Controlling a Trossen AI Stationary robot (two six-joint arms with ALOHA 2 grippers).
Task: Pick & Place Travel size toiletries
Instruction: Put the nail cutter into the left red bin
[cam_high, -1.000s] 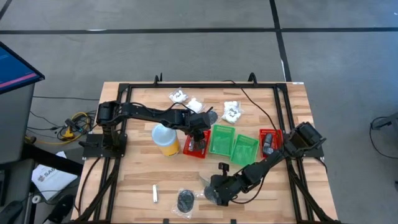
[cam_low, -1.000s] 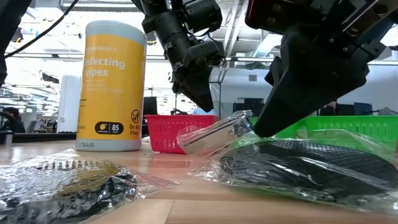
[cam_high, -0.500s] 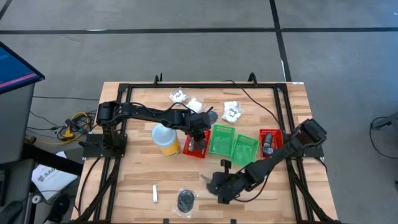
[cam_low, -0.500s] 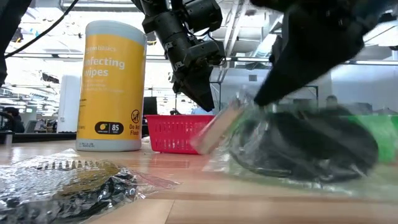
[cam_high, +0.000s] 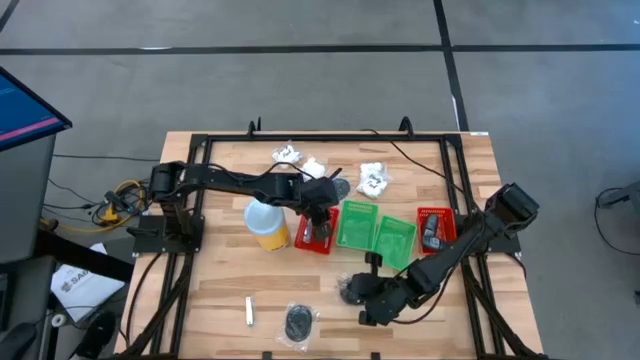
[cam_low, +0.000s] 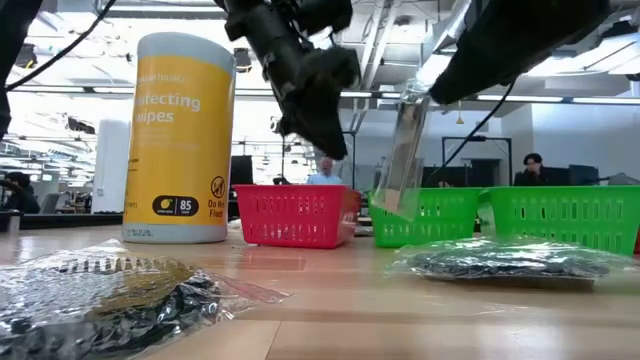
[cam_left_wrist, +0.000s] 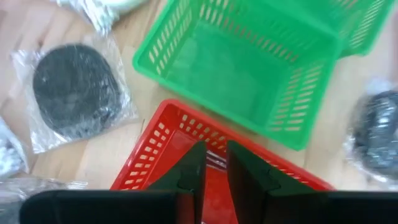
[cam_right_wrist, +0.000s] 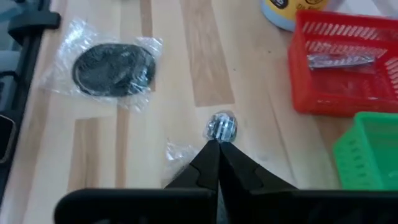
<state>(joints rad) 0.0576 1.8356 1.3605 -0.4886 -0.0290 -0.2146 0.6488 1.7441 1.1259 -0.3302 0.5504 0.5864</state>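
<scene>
reaching low across the table, right fingers (cam_right_wrist: 214, 155) pinching a wrapped tube (cam_low: 405, 150), left fingers (cam_left_wrist: 211, 165) nearly together over red bin (cam_left_wrist: 155, 155)

Tall yellow plastic canister with white lid (cam_low: 180, 140) printed "infecting wipes", a round "85" badge, "Do Not Flush"

A gripper (cam_low: 425, 95) is holding a clear-wrapped tube (cam_low: 402, 150) hanging above the table, while a bagged disc (cam_low: 500, 262) is lying below, before green bins (cam_low: 560, 215).
</scene>
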